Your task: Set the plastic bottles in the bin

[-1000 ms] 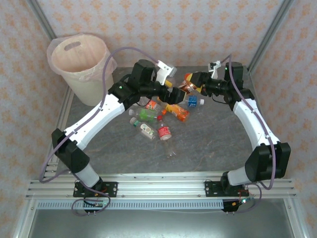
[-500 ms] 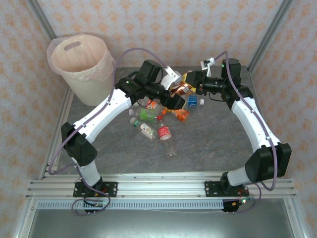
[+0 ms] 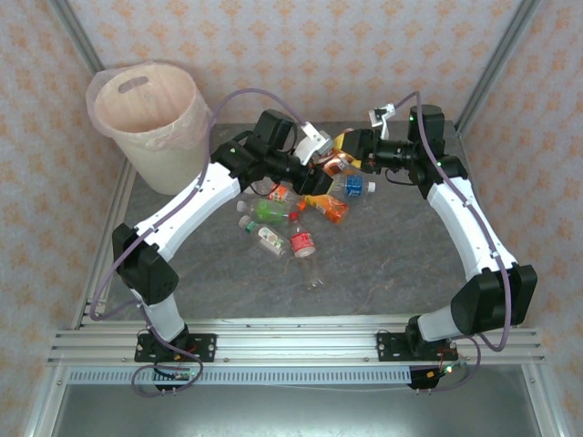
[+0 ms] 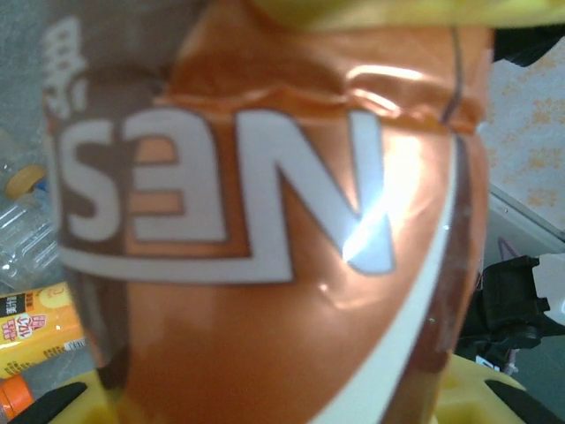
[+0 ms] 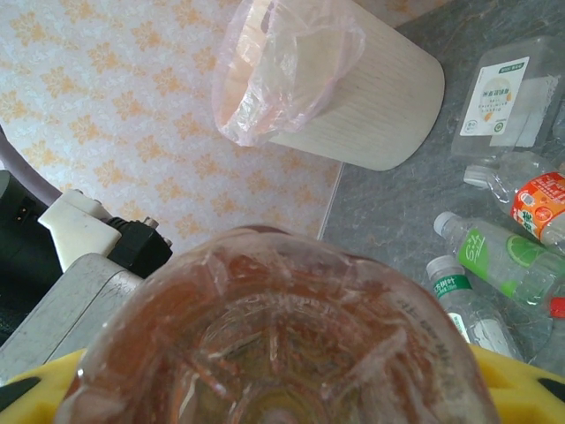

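Note:
An orange-brown labelled plastic bottle hangs above the back of the table between both arms. My left gripper is shut on its label side, and the label covers most of the left wrist view. My right gripper is shut on the same bottle; its clear ribbed base sits between the yellow fingers. Several more plastic bottles lie below on the table: a green-labelled one, a red-labelled one and an orange one. The bin, lined with a pinkish bag, stands at the back left.
A blue-labelled bottle and a clear one lie around the pile. The right wrist view shows the bin, a flat clear container and a green-labelled bottle. Metal frame posts stand at the table's back corners.
My left arm stayed beside the bottle in the right gripper, and its jaws went from wide open to shut on it. The right gripper kept hold and rose slightly.

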Controlling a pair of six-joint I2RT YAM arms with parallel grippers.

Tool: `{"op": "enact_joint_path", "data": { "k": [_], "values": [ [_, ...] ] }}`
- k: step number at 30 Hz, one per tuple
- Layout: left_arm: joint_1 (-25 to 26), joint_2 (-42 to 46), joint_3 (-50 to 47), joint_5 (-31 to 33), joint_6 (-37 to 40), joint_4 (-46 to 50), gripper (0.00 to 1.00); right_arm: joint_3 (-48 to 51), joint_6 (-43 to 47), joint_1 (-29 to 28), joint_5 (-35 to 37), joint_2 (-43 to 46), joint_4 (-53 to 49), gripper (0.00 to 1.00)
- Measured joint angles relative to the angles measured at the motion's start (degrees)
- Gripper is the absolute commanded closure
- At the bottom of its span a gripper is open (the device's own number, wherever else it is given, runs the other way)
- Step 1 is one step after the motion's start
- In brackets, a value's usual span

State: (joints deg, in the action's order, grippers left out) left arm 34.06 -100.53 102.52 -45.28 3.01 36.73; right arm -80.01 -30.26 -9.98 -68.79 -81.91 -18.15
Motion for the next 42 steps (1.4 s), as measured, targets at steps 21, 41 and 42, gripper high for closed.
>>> {"op": "enact_joint_path", "data": {
  "k": [21,41,42],
  "values": [
    [-4.02,2.95,-7.15,6.86,-11.30,-10.47,1.00,5.31,-2.12,-0.48,13.03,4.98,5.07,0.01],
    [-5.99,3.34,-2.43,54.14,-27.02,-6.64,1.00,14.16,14.34,0.61,47.23,13.53,-7.37,0.01],
    [-6.16,3.37,-1.84,56.54,-27.19,-6.32,1.00,14.19,15.91,0.61,47.95,14.27,-7.54,0.01]
  ]
}}
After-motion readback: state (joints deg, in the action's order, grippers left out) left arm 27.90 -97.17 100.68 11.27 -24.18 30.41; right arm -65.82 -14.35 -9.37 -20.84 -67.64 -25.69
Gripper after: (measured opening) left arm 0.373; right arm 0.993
